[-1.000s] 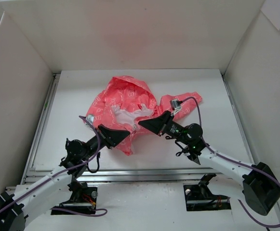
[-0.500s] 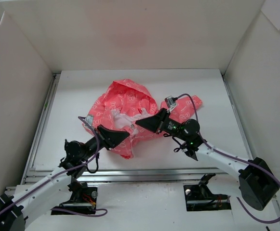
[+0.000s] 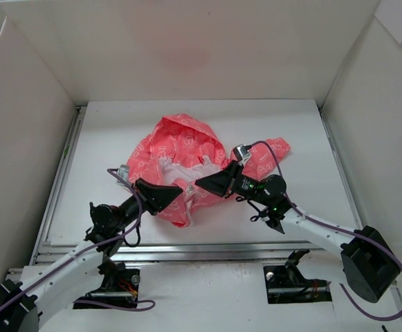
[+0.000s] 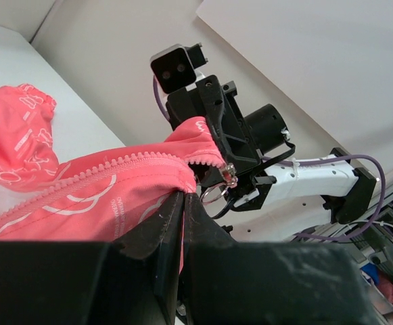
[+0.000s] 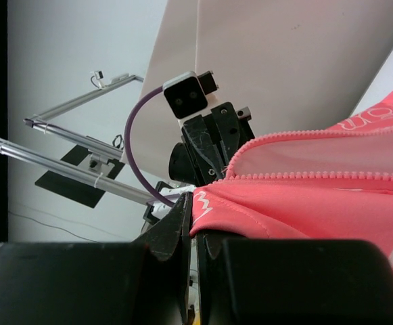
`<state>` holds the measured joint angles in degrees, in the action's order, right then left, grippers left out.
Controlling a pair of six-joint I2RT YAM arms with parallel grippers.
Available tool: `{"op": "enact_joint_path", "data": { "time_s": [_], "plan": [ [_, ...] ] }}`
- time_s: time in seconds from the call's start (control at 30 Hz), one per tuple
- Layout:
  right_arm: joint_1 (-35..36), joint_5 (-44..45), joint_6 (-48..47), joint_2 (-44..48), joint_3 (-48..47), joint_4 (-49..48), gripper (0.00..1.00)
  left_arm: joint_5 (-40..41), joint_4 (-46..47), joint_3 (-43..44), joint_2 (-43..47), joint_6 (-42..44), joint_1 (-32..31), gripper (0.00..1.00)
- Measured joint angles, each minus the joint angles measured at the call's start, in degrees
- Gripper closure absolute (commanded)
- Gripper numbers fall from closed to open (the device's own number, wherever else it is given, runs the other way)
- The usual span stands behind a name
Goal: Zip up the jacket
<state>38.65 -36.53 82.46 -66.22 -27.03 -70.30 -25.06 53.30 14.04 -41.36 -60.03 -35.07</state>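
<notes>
The coral-pink jacket (image 3: 180,149) with white motifs lies crumpled at the middle of the white table, its white lining showing. My left gripper (image 3: 180,191) is shut on the jacket's lower front edge and holds it off the table. My right gripper (image 3: 201,183) is shut on the facing edge, close to the left one. In the left wrist view the fabric (image 4: 81,196) runs into my closed jaws, and the zipper teeth end at a slider with a metal ring (image 4: 213,194). In the right wrist view the zipper edge (image 5: 304,176) leads into my closed jaws.
White walls (image 3: 187,48) enclose the table at the back and on both sides. A metal rail (image 3: 59,180) runs along the left edge. A pink sleeve (image 3: 273,149) lies out toward the right behind my right arm.
Both grippers have barely moved, and the jacket's front looks much the same. Both stay shut on the fabric.
</notes>
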Motion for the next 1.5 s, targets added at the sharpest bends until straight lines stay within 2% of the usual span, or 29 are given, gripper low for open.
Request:
{"op": "enact_joint_path", "data": {
  "time_s": [0.6,1.5],
  "plan": [
    [-0.5,-0.4,1.3,-2.2,0.5,-0.2,1.0,-4.7,4.0,0.0,-1.3,1.0,0.0,1.0],
    [-1.2,-1.5,1.5,-1.6,0.8,-0.2,1.0,-5.2,6.5,0.0,-1.9,0.6,0.3,1.0]
  ]
}}
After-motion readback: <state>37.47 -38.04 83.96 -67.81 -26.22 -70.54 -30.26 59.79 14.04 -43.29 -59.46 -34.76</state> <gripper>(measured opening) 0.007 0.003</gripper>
